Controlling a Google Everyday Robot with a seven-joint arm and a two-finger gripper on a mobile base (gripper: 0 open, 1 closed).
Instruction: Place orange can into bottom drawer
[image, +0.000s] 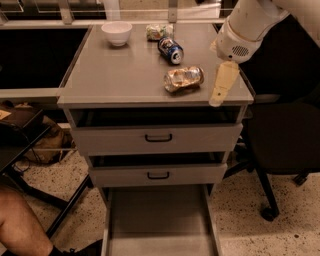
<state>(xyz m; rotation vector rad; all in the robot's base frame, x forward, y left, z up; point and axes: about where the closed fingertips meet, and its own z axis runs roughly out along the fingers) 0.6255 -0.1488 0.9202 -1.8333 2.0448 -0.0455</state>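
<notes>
The orange can (183, 78) lies on its side on the grey cabinet top (120, 75), right of centre, crinkled and shiny. My gripper (217, 99) hangs from the white arm over the top's right front corner, just right of the can and apart from it, holding nothing that I can see. The bottom drawer (160, 225) is pulled out below, a shallow grey tray with a bare floor. The two black-handled drawers (158, 137) above it are slightly ajar.
A dark blue can (171, 50), a pale green packet (159, 31) and a white bowl (117, 32) sit at the back of the top. A black office chair (285, 145) stands right of the cabinet. A person's leg (20, 227) is at lower left.
</notes>
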